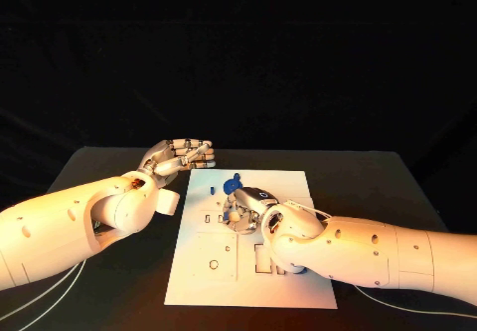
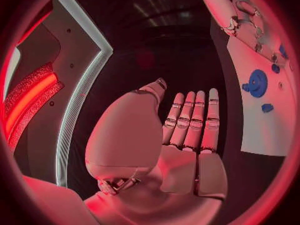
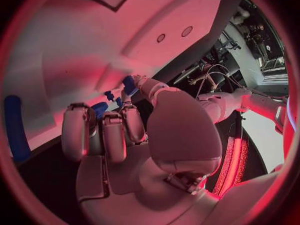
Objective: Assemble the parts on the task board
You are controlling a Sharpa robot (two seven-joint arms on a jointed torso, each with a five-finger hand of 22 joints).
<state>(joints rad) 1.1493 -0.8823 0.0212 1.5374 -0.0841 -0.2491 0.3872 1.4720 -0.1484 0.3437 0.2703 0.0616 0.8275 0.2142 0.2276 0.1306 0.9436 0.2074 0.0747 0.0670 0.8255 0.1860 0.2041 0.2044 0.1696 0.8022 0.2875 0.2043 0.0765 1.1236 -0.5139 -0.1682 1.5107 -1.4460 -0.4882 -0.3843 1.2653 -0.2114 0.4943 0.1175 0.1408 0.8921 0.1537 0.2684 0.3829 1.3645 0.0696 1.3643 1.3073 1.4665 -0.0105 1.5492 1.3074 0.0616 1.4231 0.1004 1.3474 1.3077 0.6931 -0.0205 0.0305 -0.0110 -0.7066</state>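
The white task board (image 1: 288,181) lies in the middle of the black table. My right hand (image 1: 249,207) hangs low over the board's far half with its fingers curled. In the right wrist view the thumb and a fingertip meet on a small blue part (image 3: 129,85). A blue gear (image 1: 234,185) stands on the board just beyond that hand, and a small blue piece (image 1: 211,189) lies to its left. My left hand (image 1: 184,155) is raised off the board's far left corner, fingers straight and side by side, holding nothing. Its wrist view shows the blue gear (image 2: 257,82) and a small blue piece (image 2: 267,107).
Recesses and slots (image 1: 214,263) mark the near half of the task board. A long blue cylinder (image 3: 15,125) lies at the rim of the right wrist view. Bare black table (image 1: 119,289) flanks the board on both sides.
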